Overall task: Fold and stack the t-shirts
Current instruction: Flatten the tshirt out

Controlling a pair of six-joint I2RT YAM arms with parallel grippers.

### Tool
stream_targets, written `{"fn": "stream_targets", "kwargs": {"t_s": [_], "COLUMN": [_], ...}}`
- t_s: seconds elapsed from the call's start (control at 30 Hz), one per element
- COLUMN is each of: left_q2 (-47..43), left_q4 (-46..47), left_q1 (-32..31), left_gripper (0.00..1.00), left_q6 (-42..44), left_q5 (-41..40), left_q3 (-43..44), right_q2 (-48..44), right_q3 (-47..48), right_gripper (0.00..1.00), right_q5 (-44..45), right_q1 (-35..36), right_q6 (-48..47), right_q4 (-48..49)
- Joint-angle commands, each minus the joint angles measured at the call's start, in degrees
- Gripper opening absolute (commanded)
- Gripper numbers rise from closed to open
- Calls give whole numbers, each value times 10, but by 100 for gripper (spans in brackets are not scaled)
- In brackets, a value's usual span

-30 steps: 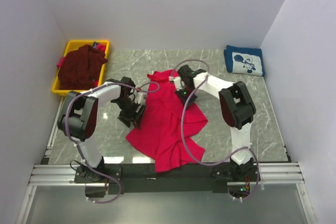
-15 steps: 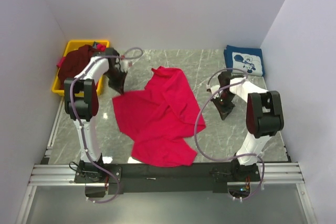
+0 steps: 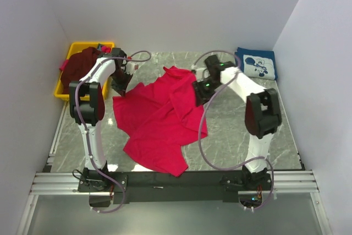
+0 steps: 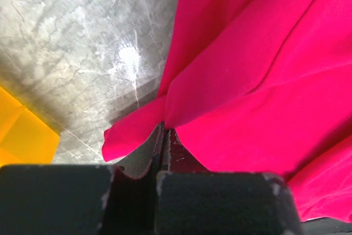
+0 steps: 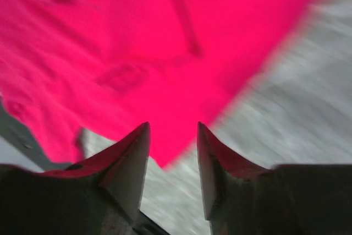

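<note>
I see the grey marbled counter [image 3: 242, 130] carrying a crimson t-shirt [image 3: 159, 119], spread rumpled across its middle from near the far edge almost to the near edge. A folded navy t-shirt [image 3: 256, 64] with white print lies flat in the far right corner, well apart from the crimson one. A yellow bin [image 3: 77, 45] sits at the far left corner.

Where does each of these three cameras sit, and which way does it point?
Top external: high behind the robot, looking down on the grey marble table; left arm and right arm show whole.
Left wrist: on the left arm, looking along the left gripper, shut on the bright crimson-red cloth t-shirt.
Right wrist: on the right arm, looking past the open right gripper at the same shirt and marble.
All three share that shirt.
</note>
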Motion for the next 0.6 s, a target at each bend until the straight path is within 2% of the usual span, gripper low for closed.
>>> {"fn": "stream_targets", "kwargs": {"t_s": [0.0,0.13,0.2,0.4,0.57], "left_q2": [-35,-30,-30,-28,-32], "left_q4": [4,1,1,4,9], "left_q1": [0,0,0,0,0], "left_gripper": [0,0,0,0,0], "left_q6": [11,9,7,6,8], "left_q5": [-3,5,9,12,9], "left_q3": [-10,-4,-2,-8,-16], "right_q2": [43,80,98,135,160], "right_q3": [23,41,50,75,103], "right_gripper": [52,55,81,80,62], "right_q5": [-26,2,18,18,6], "right_q1": [42,62,67,74,75], "right_q6": [72,101,108,110,125], "right_q4": [25,45,45,51,50]}}
